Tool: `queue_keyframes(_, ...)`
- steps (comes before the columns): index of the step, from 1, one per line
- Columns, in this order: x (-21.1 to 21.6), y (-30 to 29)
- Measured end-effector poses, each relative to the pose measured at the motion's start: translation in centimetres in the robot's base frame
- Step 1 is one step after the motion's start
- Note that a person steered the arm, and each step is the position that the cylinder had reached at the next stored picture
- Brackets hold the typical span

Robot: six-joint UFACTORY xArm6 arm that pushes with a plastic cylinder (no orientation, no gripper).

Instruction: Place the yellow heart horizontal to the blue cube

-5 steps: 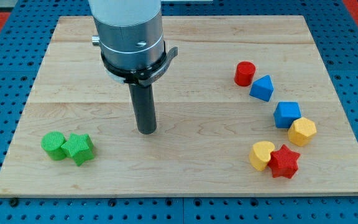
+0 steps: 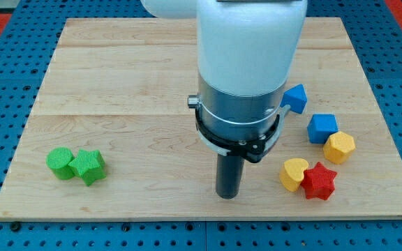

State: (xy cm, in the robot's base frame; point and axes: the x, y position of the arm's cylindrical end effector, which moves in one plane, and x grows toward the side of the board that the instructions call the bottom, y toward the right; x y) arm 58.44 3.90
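The yellow heart (image 2: 293, 173) lies near the view's bottom right, touching the red star (image 2: 319, 181) on its right. The blue cube (image 2: 322, 128) sits above them, with the yellow hexagonal block (image 2: 339, 147) against its lower right. My tip (image 2: 227, 194) rests on the wooden board (image 2: 117, 84), to the left of the yellow heart and apart from it by a clear gap. The arm's body hides part of the board above the tip.
A blue wedge-shaped block (image 2: 296, 97) shows partly beside the arm, above the blue cube. A green cylinder (image 2: 61, 163) and a green block (image 2: 88, 166) touch each other at the view's bottom left. The board's bottom edge is close below my tip.
My tip has moved right and down the view, from the board's middle-left toward the yellow heart. The arm now hides the red cylinder. No block has moved.
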Motion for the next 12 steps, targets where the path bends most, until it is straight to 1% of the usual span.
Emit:
queue_keyframes(2, 0.0, 1.6)
queue_keyframes(3, 0.0, 4.9)
queue_keyframes(7, 0.7, 6.6)
queue_keyframes(9, 0.7, 10.6)
queue_keyframes(12, 0.7, 11.5)
